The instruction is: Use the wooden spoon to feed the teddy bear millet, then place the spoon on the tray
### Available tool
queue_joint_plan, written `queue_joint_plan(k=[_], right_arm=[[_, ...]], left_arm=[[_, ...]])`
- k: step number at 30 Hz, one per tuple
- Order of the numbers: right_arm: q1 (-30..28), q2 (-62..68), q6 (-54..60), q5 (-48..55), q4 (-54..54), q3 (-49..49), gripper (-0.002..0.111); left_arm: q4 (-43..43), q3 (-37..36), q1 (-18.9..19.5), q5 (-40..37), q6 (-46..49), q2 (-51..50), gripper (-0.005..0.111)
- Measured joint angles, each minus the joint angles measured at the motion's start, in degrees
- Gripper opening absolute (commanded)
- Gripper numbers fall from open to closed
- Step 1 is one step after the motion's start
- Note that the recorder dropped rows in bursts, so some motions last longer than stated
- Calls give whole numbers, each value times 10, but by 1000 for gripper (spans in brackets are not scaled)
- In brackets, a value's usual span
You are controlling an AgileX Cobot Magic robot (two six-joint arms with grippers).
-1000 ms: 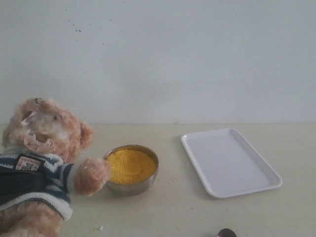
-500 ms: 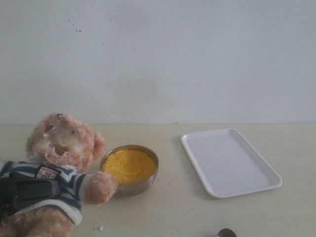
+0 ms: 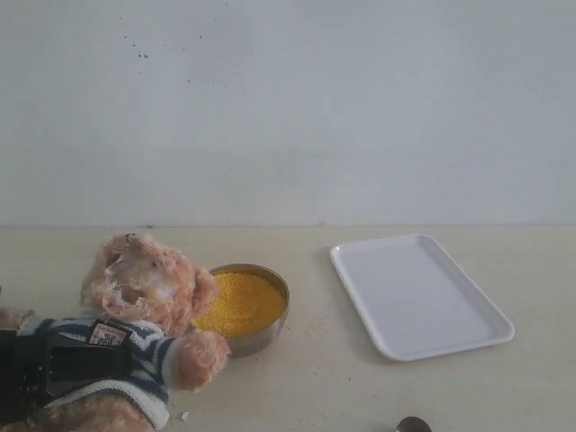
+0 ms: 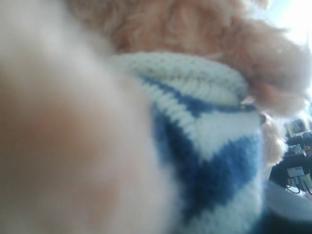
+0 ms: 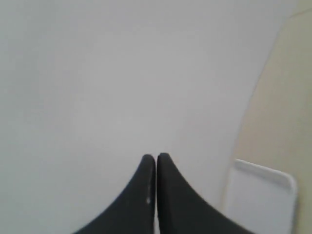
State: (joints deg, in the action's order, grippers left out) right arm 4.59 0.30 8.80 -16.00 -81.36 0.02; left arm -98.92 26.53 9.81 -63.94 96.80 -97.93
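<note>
Teddy bear (image 3: 144, 288) lies near left; you see the left gripper (image 3: 63, 367) clamped across its striped shirt, paw beside the millet (image 3: 241, 301). Right gripper (image 5: 156, 158) is pressed together, empty. Tray (image 3: 418, 292) sits right, wooden spoon (image 3: 413, 425) at the near edge.

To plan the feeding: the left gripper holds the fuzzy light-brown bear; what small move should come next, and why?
Probably open the right gripper and lower it to the dark wooden spoon, barely in view: those jaws are shut and empty, and the striped-shirt teddy bear leans by the steel bowl of yellow millet.
</note>
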Motion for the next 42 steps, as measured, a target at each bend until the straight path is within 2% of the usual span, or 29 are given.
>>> queue_joint_plan(k=[2,3,7,10,13,16,19,20,22,24,27,30,32,34,38,40,42], right_arm=[[0,0,-148,-33,86,0,0],[0,0,-221,-40,165,-6,0],[0,45,-445,-88,562,-75,0],[0,141,-461,-135,795,-146,0],[0,282,-378,-127,935,-194,0],[0,462,-282,-112,896,-221,0],[0,623,-260,-95,814,-257,0],[0,660,-263,-61,807,-269,0],[9,717,-266,76,839,-310,0],[39,765,-250,212,880,-348,0],[98,809,-203,352,886,-398,0],[185,820,-164,443,866,-430,0],[246,821,-188,470,863,-424,0],[310,821,-289,429,892,-397,0],[444,826,-684,254,1099,-315,0],[491,839,-876,282,1255,-303,0],[525,853,-1007,381,1381,-296,0]], left_arm=[[0,7,0,-4,-17,0,4],[0,13,0,-7,-28,0,4],[0,36,0,-26,-96,0,4],[0,52,0,-38,-127,0,4],[0,66,0,-39,-137,0,4],[0,72,0,-39,-141,0,4],[0,73,0,-40,-142,0,4],[0,73,0,-40,-142,0,4],[0,73,0,-40,-142,0,4],[0,73,0,-40,-142,0,4],[0,75,0,-40,-142,0,4],[0,75,0,-40,-142,0,4],[0,75,0,-40,-142,0,4],[0,75,0,-40,-142,0,4],[0,75,0,-40,-142,0,4],[0,75,0,-40,-142,0,4],[0,75,0,-40,-142,0,4]])
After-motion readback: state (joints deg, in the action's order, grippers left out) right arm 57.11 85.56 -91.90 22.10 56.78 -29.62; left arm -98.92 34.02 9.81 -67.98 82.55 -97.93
